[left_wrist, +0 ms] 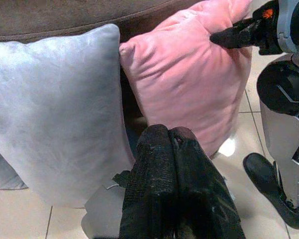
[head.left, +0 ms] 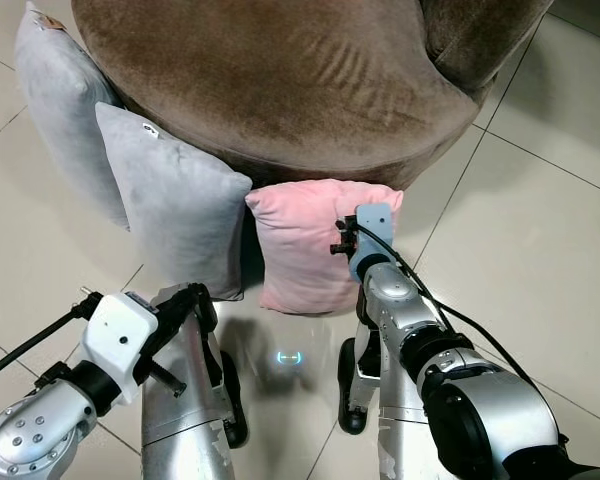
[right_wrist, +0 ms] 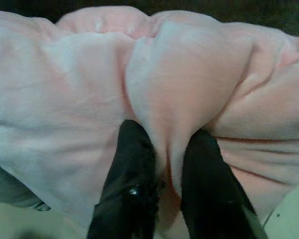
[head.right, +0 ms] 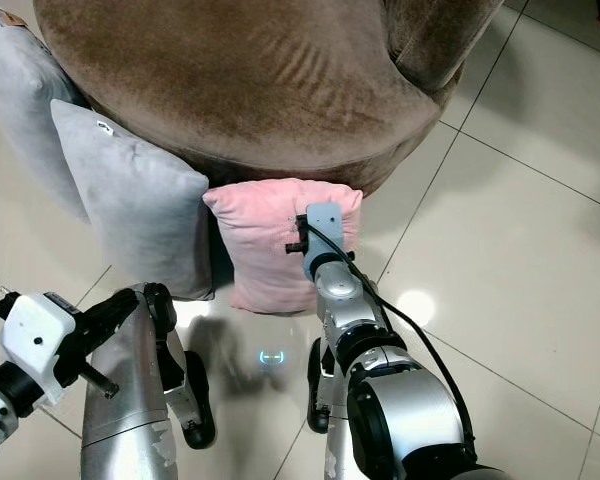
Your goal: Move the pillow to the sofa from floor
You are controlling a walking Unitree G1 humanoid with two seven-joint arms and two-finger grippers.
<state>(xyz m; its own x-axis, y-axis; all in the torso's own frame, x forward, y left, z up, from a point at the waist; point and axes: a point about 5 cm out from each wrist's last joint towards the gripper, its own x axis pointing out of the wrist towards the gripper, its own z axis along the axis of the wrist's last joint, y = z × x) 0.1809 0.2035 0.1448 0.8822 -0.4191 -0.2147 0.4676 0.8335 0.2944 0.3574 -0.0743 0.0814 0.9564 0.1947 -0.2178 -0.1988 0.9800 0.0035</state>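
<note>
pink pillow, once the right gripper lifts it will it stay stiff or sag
The pink pillow will probably sag: its fabric bunches into a soft fold between the right gripper fingers. It looks plush and likely light. Held by one pinch near its top, it may dangle and swing.

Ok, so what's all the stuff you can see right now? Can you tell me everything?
pink pillow: one, pink, standing on the floor against the sofa's base
grey pillows: two, light grey, leaning on the sofa to the robot's left of the pink one
sofa: one, brown, rounded, behind the pillows
floor: pale shiny tiles all round
right gripper: one, black fingers pinching a fold of the pink pillow near its top corner
left gripper: one, black fingers shut together, empty, low in front of the pillows
legs: two, silver with black feet, on the floor
</note>
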